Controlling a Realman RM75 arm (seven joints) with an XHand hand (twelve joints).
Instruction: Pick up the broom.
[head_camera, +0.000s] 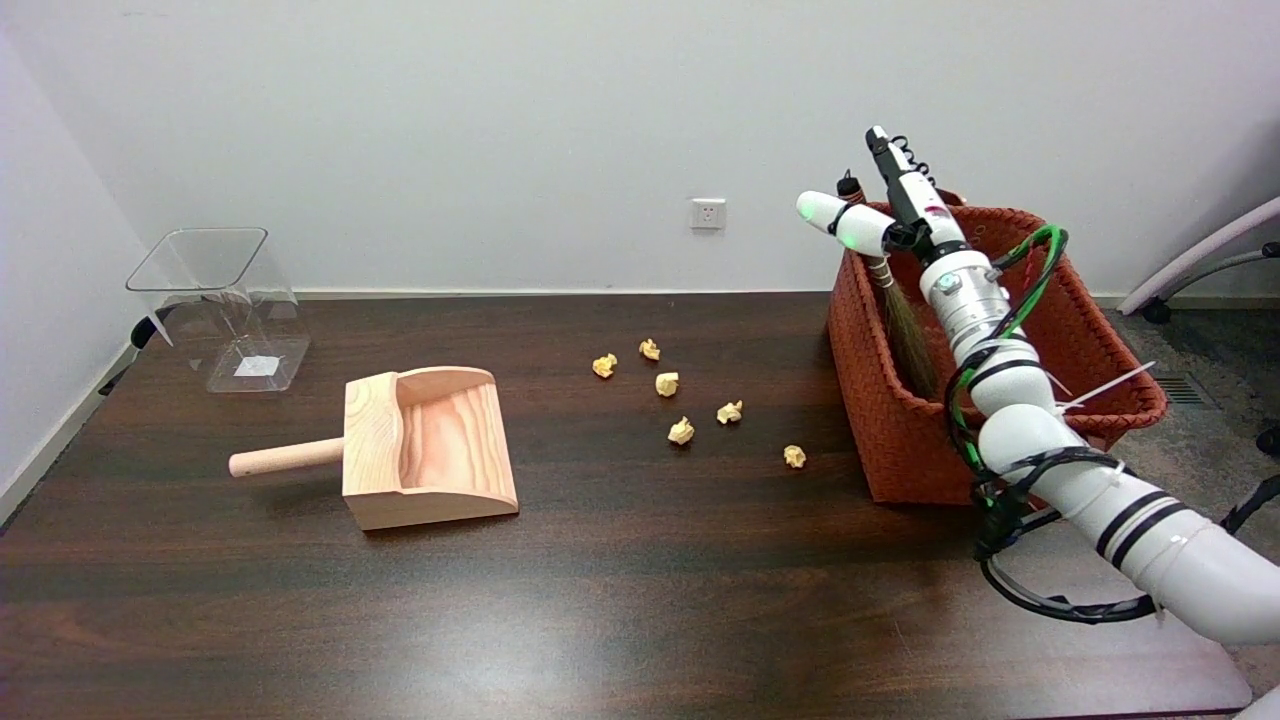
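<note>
Head view: the right arm (1050, 440) reaches in from the lower right and rises over the red woven basket (900, 440) at the worktop's right end. The robot hand (890, 215) sits above the basket's far left corner, fingers pointing up and left. The broom (905, 330) stands in that corner, leaning against the basket's left wall, bristles down inside, dark handle tip poking up just behind the hand. One white finger (835, 215) crosses in front of the handle and a black finger (885, 160) stands just beside it. Whether the fingers actually press on the handle I cannot tell from here; the contact is hidden by the hand itself.

Worktop (620, 600): dark wood, glossy. A wooden dustpan (430, 445) lies left of centre, handle pointing left. Six crumpled paper balls (667, 384) are scattered between the dustpan and the basket, apart from one another; the nearest to the basket lies just beside its left wall. A clear plastic bin (225, 305) stands at the far left corner. White wall behind, with a socket (707, 213).
</note>
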